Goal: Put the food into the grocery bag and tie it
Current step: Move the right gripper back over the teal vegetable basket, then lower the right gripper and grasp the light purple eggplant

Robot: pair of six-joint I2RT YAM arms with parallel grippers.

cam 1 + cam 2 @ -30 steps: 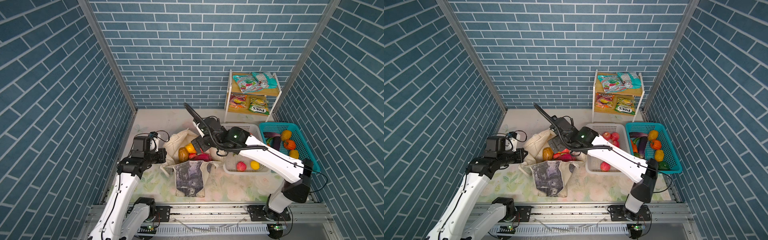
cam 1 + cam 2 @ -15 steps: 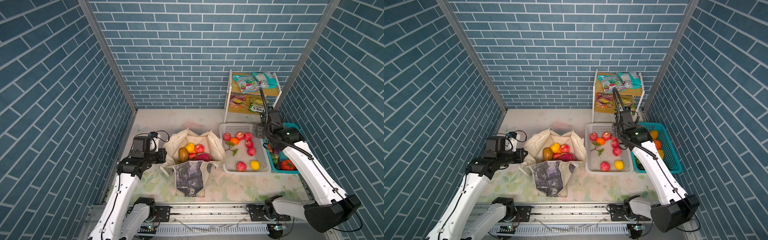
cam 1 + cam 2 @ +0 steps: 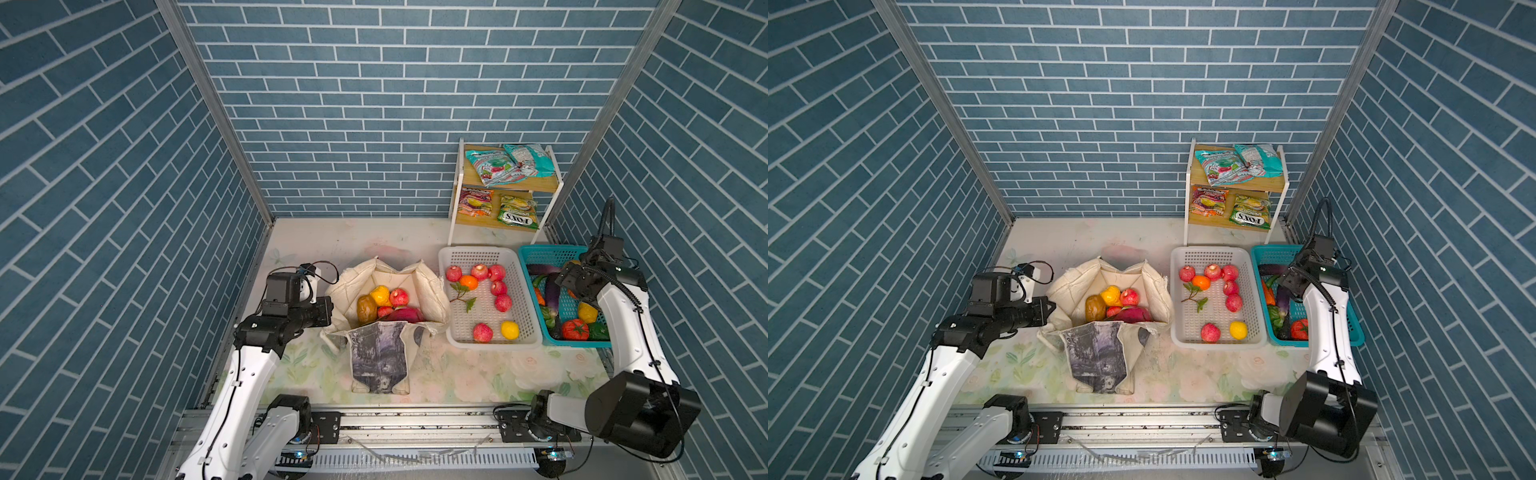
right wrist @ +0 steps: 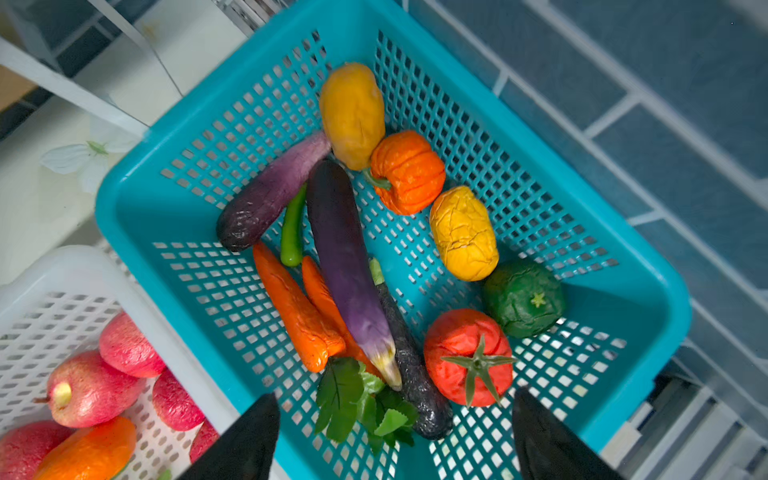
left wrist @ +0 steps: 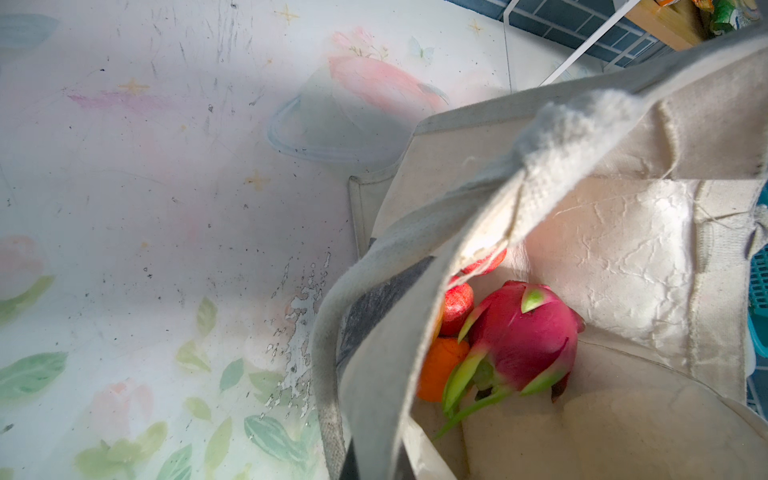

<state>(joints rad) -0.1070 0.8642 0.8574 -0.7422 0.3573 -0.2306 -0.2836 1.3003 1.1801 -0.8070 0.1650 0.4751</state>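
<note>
The loading step is in hand, and the tying has not yet begun. The grocery bag (image 3: 428, 286) stands open on the table between the left arm and the white basket (image 3: 478, 252). A dragon fruit (image 5: 523, 336), an apple (image 3: 399, 297) and a yellow fruit (image 3: 380, 295) already lie inside it. The left gripper (image 3: 326, 311) is pressed together on the bag's left rim, which seems to hold the mouth open. Only the tips of its fingers show at the bottom edge of the left wrist view, on either side of the cloth running close past the lens. The right gripper (image 4: 395, 436) hovers over the teal basket (image 4: 124, 216) with its fingers (image 4: 249, 440) spread wide and nothing between them. Below it lie a long purple aubergine (image 4: 345, 266), a tomato (image 4: 467, 357) and two carrots (image 4: 295, 307). The next move probably calls for a descent onto one of these, with the jaws set across the aubergine's narrow width rather than along it, then a carry over the white basket to the bag. More apples sit in the white basket and snack packets (image 3: 507, 164) on the shelf (image 3: 478, 220), so much of the food is outside the bag
</note>
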